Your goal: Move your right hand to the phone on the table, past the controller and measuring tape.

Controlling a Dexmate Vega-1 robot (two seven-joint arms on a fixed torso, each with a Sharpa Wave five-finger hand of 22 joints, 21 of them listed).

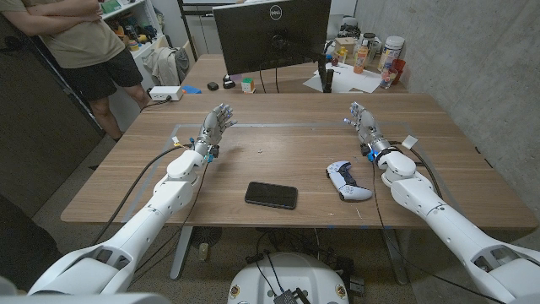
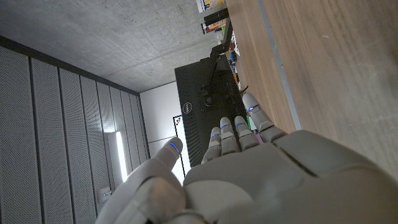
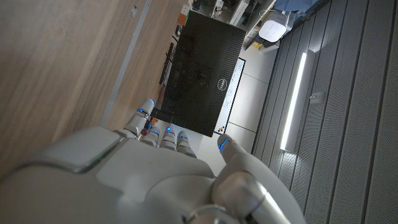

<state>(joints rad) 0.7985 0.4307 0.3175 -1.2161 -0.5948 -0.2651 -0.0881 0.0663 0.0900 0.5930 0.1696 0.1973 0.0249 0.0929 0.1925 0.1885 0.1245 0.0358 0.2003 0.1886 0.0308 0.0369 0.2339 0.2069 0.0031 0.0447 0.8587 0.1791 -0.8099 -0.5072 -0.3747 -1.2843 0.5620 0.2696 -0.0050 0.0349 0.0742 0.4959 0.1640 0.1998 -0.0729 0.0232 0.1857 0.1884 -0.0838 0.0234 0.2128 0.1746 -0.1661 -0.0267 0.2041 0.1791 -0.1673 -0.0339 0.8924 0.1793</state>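
While both arms reach in over the wooden table (image 1: 278, 127), its brown grain runs smooth and matte under a flat, dark rectangular phone (image 1: 271, 195) with rounded corners, which lies near the front edge, about midway between the arms. A white controller (image 1: 348, 181) with curved grips and dark accents sits just to the right of the phone, apart from it. The right hand (image 1: 364, 122), made of pale grey glossy shells with small blue lights at the fingertips, is held edge-down well above the table near its right side, its fingers apart and reaching toward the far side, holding nothing. The phone lies well apart from this hand, nearer the front edge and toward the table's middle, with the controller between the two. The left hand (image 1: 215, 125) mirrors it on the left side, fingers spread and empty. A black monitor (image 1: 272, 34) stands beyond the far edge. A person (image 1: 84, 42) stands at the far left.
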